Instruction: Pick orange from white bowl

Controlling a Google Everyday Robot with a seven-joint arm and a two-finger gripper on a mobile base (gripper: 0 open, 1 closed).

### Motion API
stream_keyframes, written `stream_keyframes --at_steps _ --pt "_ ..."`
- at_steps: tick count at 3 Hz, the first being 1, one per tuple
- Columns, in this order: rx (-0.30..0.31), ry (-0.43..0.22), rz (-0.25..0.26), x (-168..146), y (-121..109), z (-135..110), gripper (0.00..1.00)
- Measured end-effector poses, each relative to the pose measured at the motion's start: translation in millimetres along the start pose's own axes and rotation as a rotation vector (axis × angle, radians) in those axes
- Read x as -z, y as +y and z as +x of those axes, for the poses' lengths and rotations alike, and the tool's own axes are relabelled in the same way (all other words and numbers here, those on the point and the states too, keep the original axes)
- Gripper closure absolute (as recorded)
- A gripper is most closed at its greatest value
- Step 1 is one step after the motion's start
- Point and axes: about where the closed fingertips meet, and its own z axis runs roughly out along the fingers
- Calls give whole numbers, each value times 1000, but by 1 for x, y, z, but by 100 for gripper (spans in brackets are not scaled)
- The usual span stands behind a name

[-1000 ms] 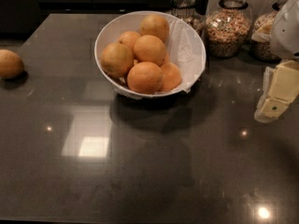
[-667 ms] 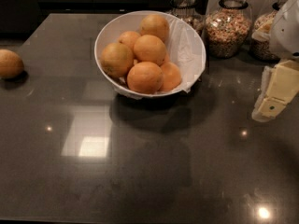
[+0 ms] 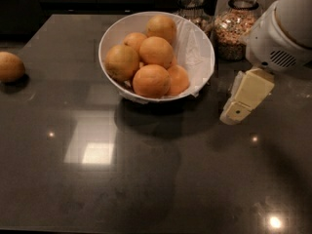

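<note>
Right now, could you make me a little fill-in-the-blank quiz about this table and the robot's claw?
1. In the picture, the gripper hangs outside the white bowl, on its ____ side.
2. A lone orange lies on the table, far to the bowl's ____.
3. The glass jars stand ____ the bowl, farther from the camera.
Missing words: right; left; behind.

Oranges in white bowl; gripper right of bowl.
</note>
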Motion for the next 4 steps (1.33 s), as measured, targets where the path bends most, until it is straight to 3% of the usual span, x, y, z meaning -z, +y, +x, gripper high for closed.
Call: stream_keyframes --at_steps 1,2,3,4 --pt "27 -67 -12 -9 8 -32 0" --pt "27 -67 -12 -9 8 -32 0" --pt "10 -119 -9 -20 14 -47 0" --pt "-47 -209 -1 -30 16 -76 0"
